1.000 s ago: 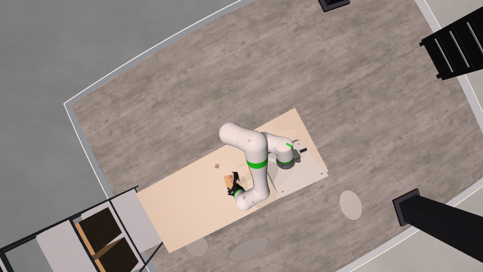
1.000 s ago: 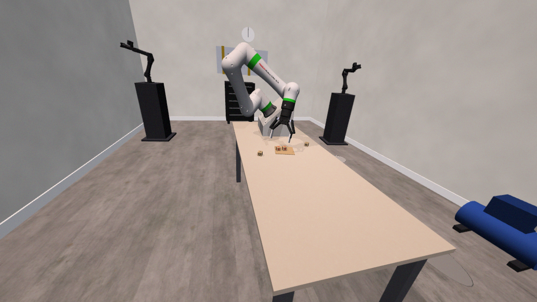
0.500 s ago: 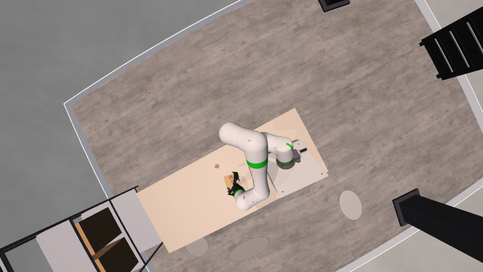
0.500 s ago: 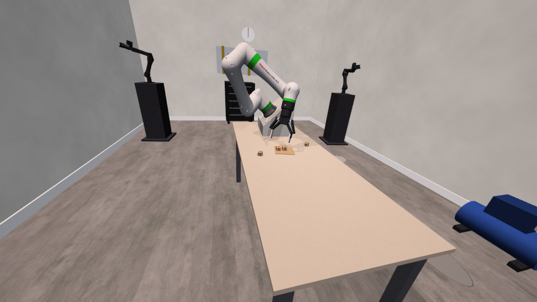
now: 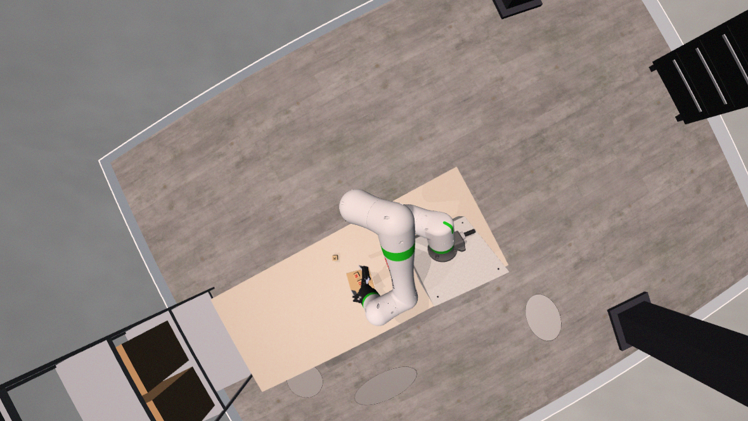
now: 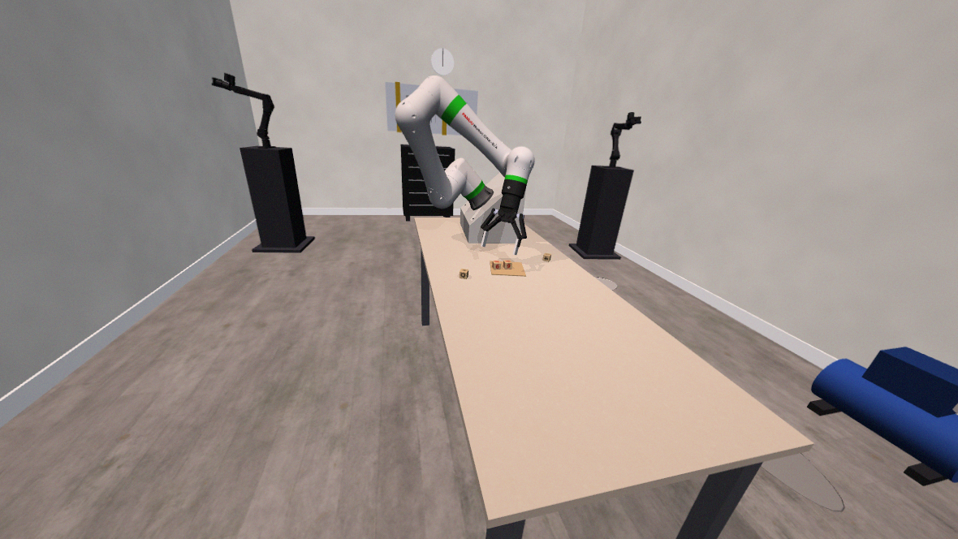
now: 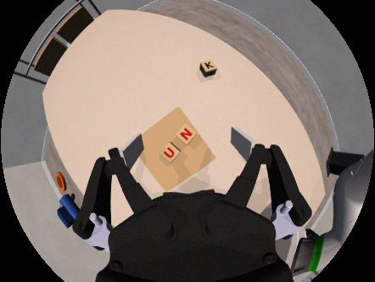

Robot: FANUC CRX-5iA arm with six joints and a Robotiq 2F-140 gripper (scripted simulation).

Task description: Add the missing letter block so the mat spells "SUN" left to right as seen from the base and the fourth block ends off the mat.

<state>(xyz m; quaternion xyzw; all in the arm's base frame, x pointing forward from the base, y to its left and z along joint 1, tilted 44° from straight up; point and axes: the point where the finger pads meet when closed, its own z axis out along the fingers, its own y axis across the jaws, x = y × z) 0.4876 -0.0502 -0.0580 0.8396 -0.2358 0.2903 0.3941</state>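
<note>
- Black two-finger gripper hangs above the table, fingers spread wide, grasping nothing.
- Just below and ahead of it: flat tan cardboard-coloured square mat on the long beige wooden table.
- On the mat, small wooden cube with red U and small wooden cube with red N sit touching, letters on top. The S slot beside U is unfilled.
- Farther out, off the mat: small wooden cube with black K, the distractor; it is already where it should end.
- Fourth small wooden cube lies on the other side of the mat in the exterior view, out of the wrist view. Its letter is too small to read; presumably the S.
- Progress: nothing picked yet. Left to do: fetch the S, set it next to U in line, letter up and upright.
</note>
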